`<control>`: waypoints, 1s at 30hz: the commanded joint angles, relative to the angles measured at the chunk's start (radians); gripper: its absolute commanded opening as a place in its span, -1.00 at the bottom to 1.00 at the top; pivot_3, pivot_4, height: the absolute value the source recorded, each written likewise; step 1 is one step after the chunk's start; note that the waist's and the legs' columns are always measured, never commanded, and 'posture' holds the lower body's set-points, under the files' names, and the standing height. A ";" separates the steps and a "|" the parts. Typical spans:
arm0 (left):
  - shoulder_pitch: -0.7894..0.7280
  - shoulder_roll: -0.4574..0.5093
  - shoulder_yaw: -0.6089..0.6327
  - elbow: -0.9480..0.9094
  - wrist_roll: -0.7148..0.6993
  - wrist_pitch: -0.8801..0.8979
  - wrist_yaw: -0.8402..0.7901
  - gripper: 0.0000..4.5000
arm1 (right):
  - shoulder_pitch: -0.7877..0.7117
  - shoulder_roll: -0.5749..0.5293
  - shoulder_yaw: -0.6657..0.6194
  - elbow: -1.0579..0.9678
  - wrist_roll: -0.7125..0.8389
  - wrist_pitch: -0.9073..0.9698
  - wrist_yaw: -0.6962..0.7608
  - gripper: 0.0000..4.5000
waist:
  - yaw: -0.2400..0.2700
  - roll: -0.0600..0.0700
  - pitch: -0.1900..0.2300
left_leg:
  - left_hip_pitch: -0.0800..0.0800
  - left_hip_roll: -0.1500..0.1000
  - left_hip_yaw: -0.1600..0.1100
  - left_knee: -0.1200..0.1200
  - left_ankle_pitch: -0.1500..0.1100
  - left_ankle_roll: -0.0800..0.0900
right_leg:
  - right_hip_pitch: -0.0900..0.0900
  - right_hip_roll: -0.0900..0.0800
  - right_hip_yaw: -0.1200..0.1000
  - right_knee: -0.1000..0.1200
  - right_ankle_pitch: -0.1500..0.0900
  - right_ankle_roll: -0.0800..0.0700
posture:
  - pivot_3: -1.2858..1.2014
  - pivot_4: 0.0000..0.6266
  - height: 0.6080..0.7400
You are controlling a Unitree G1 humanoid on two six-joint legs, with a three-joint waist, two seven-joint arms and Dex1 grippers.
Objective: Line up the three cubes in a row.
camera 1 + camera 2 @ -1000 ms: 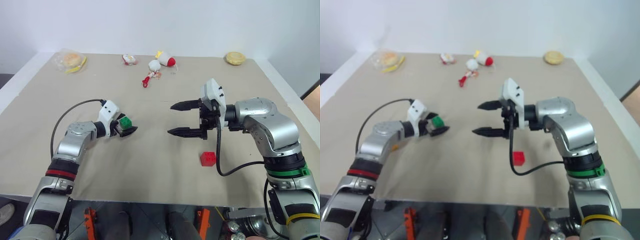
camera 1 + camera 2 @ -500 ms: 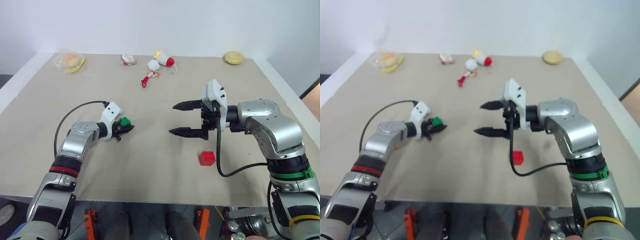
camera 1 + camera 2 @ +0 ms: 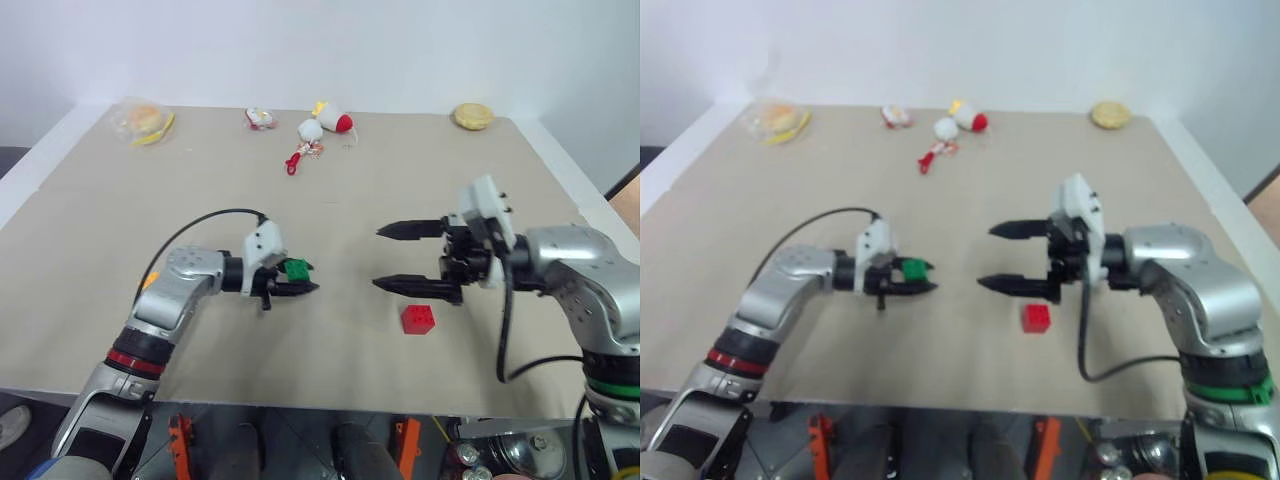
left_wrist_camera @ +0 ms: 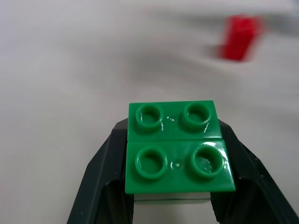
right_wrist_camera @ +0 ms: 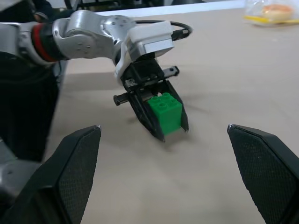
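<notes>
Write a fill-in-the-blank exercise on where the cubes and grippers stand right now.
1. The left gripper is shut on the ____ cube.
2. The red cube lies on the ____, with nothing gripping it.
3. The right gripper has its jaws wide ____, with nothing between them.
4. The studs on top of the cube in the left gripper number ____.

Missing words: green; table; open; four
</notes>
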 commanded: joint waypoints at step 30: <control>-0.090 -0.204 -0.213 0.130 0.141 -0.030 0.006 -0.38 | 0.254 -0.143 -0.146 -0.115 0.055 -0.070 -0.016 1.00 | -0.003 -0.001 0.000 | 0.001 0.000 0.000 0.008 0.002 0.003 | 0.001 0.001 0.002 0.000 0.003 -0.004 | 0.03 -0.52 0.96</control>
